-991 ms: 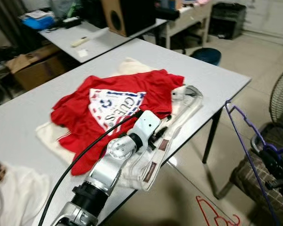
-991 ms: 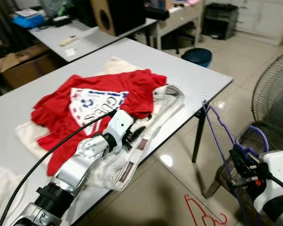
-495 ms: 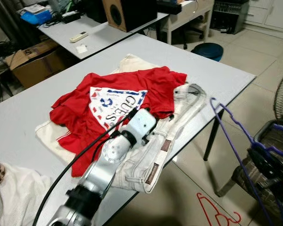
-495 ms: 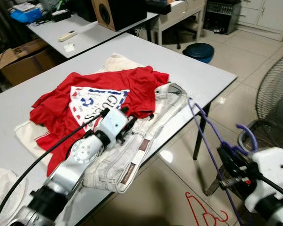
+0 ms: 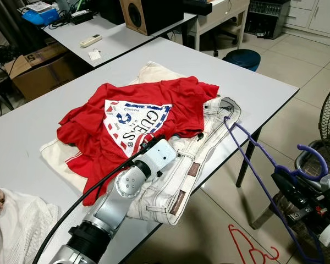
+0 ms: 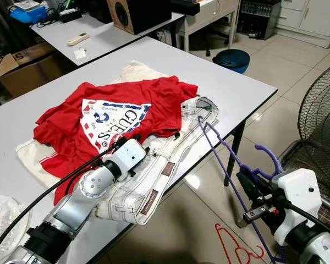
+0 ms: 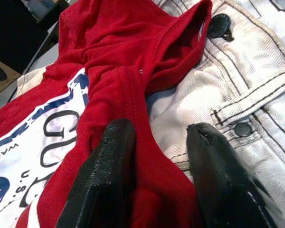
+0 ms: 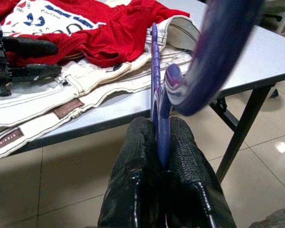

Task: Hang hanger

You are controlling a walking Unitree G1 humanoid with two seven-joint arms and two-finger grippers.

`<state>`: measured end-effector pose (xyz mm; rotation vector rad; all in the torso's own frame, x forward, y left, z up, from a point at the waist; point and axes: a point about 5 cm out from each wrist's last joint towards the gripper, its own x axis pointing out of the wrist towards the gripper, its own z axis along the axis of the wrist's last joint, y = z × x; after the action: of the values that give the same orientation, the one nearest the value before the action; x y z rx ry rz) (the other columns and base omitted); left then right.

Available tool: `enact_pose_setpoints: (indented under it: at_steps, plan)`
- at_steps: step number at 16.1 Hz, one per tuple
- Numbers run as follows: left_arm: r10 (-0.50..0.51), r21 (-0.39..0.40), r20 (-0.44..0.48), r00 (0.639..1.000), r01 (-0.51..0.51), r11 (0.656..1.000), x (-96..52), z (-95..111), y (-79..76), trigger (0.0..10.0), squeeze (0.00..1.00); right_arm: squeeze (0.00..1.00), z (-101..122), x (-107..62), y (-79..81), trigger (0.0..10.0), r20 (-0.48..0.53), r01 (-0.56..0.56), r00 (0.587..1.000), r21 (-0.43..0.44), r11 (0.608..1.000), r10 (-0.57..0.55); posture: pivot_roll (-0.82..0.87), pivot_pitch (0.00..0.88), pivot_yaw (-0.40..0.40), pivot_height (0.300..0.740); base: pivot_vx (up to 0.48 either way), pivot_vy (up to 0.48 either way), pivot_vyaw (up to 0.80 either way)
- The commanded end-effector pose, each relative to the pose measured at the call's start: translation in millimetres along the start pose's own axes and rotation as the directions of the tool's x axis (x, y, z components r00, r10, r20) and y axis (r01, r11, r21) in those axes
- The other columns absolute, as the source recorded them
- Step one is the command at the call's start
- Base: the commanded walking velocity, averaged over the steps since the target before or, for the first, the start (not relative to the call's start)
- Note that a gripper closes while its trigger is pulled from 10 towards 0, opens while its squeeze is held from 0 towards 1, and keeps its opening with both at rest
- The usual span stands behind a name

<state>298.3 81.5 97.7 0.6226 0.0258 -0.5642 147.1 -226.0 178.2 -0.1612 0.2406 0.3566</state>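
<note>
While clamped tight in the right hand [image 8: 159, 156], purple hanger [image 6: 225, 151] now swung inward from beyond the bench's right edge, far tip reaching over that edge above the white jeans [image 5: 206, 148]. Still off the floor side, hook [image 6: 268, 157] curling up just by the wrist. Left hand [image 7: 154, 166] resting open on the red T-shirt [image 5: 129, 118], fingers straddling a fold beside the jeans' waistband. Probably lining up to thread a garment, so hanging itself not yet begun. Second, red hanger [image 6: 236, 247] lying on the floor.
</note>
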Motion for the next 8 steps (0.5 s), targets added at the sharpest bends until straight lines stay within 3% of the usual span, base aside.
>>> enact_pose_setpoints:
  at_steps: [1, 3, 8]
  plan:
    - [0.022, 0.016, -0.038, 0.999, -0.021, 1.0, -2.8, -7.3, 4.4, 4.5, 0.0, 0.0, -0.2, 0.7, 1.5, 10.0, 0.0, -0.025, 1.0, 0.005, 1.0, 0.025, -0.23, 0.092, 0.129, 0.74, 0.0, 0.0, 0.0]
    - [0.024, 0.013, -0.04, 0.999, -0.024, 1.0, -4.2, -7.2, 4.1, 0.0, 0.0, 0.0, 0.1, 1.0, 1.3, 10.0, 0.001, -0.029, 1.0, 0.001, 1.0, 0.029, -0.23, 0.089, 0.127, 0.74, 0.0, 0.0, 0.0]
    - [0.043, 0.02, -0.056, 0.997, -0.042, 0.999, -5.2, -9.2, 6.0, 0.0, 0.0, 0.0, 0.3, 0.1, -0.7, 10.0, 0.0, -0.032, 0.999, -0.005, 0.999, 0.032, -0.23, 0.088, 0.127, 0.74, 0.0, 0.0, 0.0]
